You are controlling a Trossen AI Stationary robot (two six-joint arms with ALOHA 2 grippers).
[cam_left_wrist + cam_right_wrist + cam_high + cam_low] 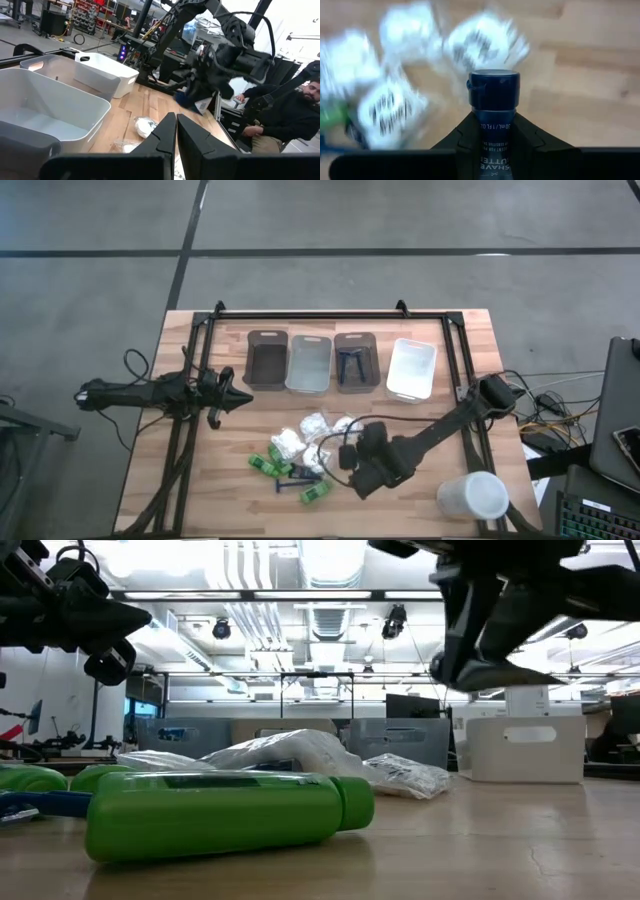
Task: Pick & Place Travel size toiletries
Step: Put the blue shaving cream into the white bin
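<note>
Now right hand (492, 131) clamped on small black tube (494, 107), lifted above packets (312, 430) on tabletop (180, 470). Tube light, stiff, slick; grip mid-body. Left hand (175, 134) closed, empty, waiting at left side.

Light is bright and even from above; ceiling lamps (320, 615) glare white in the low view. On the wooden table (200, 470), shadows are soft and short. The right wrist view is strongly motion-blurred: the white packets (480, 45) beyond the fingers (465, 137) are smeared, while the black tube (494, 107) between the fingers stays sharp. In the low view, the green bottle (215, 812) is near and a little soft. In the left wrist view, the right arm (225, 55) beyond the fingers (162, 142) is blurred.
</note>
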